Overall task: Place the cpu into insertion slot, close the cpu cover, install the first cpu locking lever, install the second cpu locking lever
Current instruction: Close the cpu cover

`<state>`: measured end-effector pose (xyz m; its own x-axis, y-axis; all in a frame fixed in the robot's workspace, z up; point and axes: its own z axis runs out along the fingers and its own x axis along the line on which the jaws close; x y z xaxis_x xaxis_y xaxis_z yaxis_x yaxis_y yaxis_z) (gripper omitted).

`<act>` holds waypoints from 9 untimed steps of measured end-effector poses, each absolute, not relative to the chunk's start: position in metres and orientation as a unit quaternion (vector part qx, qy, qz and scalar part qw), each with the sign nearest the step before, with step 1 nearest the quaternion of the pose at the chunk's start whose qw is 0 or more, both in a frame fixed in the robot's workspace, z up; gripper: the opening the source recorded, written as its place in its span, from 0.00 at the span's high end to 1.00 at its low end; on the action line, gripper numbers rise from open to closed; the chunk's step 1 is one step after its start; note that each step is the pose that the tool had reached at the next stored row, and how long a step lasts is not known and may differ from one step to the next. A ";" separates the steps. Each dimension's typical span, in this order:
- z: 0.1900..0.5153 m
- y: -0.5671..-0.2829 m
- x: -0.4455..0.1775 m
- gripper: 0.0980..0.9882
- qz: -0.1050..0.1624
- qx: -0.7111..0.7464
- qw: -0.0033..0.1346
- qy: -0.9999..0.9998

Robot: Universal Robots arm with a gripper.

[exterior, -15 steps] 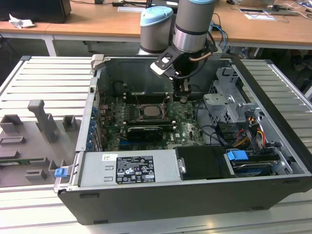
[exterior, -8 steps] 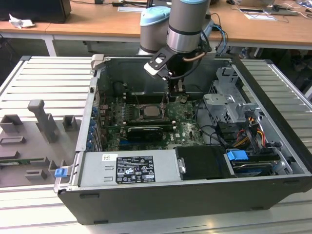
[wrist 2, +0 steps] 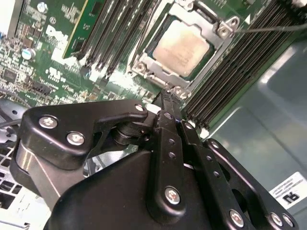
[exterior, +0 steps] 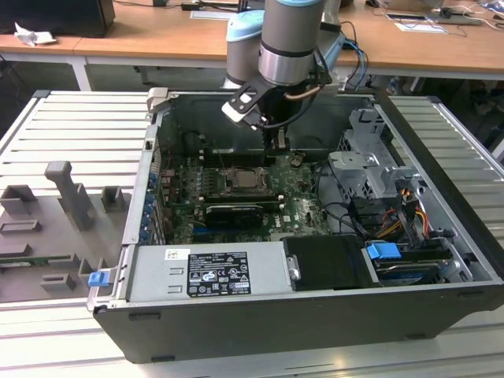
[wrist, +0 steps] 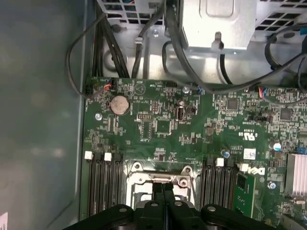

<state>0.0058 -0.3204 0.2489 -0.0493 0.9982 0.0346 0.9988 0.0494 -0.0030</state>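
In the second wrist view the cpu (wrist 2: 183,42), a dull silver-tan square, sits in its socket on the green motherboard (wrist 2: 53,43). The silvery cpu cover (wrist 2: 149,67) lies flat around it. My black gripper (wrist 2: 168,98) is shut with its two fingers pressed together and nothing seen between them. Their tip hovers right at the socket's near edge. A thin metal rod (wrist 2: 268,28) runs off from one socket corner. The first wrist view has the gripper (wrist: 163,188) over the cover's edge (wrist: 144,178). In the exterior view the gripper (exterior: 276,142) hangs just behind the socket (exterior: 244,181).
Black memory slots (wrist 2: 120,33) flank the socket on both sides. The open case holds a power supply (exterior: 209,272) at the front, a drive cage (exterior: 366,161) and loose cables (exterior: 346,213) on the exterior view's right. Grey fixtures (exterior: 67,193) stand outside at the left.
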 end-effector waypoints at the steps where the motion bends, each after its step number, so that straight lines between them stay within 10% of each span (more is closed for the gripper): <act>1: 0.248 -0.320 0.003 0.99 -0.011 -0.689 0.014 -0.724; 9: 0.240 -0.320 -0.021 0.99 -0.011 -0.689 0.014 -0.724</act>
<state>-0.0214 -0.3204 0.2402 -0.0492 0.9982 0.0347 0.9988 0.0493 -0.0028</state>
